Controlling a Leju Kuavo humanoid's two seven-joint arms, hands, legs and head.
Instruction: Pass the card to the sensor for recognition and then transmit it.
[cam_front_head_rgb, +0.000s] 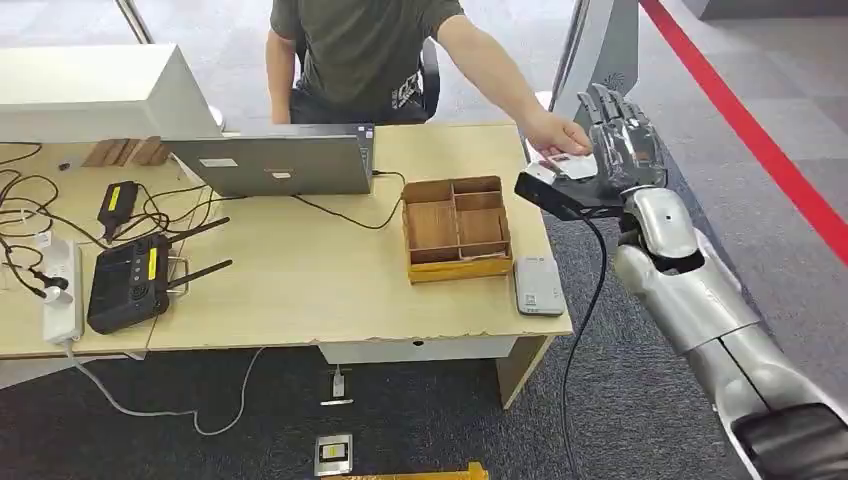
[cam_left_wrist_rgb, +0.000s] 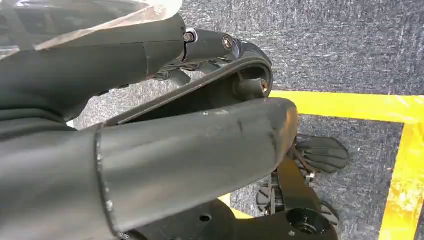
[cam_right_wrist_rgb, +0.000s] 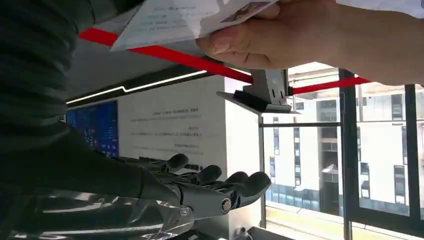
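My right hand (cam_front_head_rgb: 622, 140) is raised beside the desk's far right corner, fingers (cam_right_wrist_rgb: 220, 182) stretched out and apart with nothing in them. A person's hand (cam_front_head_rgb: 556, 134) pinches the white card (cam_front_head_rgb: 566, 166) right next to my palm; in the right wrist view the card (cam_right_wrist_rgb: 190, 17) sits in the person's fingers (cam_right_wrist_rgb: 260, 40), well apart from mine. The grey sensor pad (cam_front_head_rgb: 539, 285) lies flat near the desk's front right corner. My left hand (cam_left_wrist_rgb: 190, 145) hangs over the carpet, thumb and fingers straight, holding nothing.
A wooden compartment box (cam_front_head_rgb: 456, 228) stands left of the sensor pad. An open laptop (cam_front_head_rgb: 272, 160), a black router (cam_front_head_rgb: 130, 280), a power strip (cam_front_head_rgb: 60, 290) and tangled cables fill the desk's left. The person sits behind the far edge. Yellow floor tape (cam_left_wrist_rgb: 400, 150) lies below.
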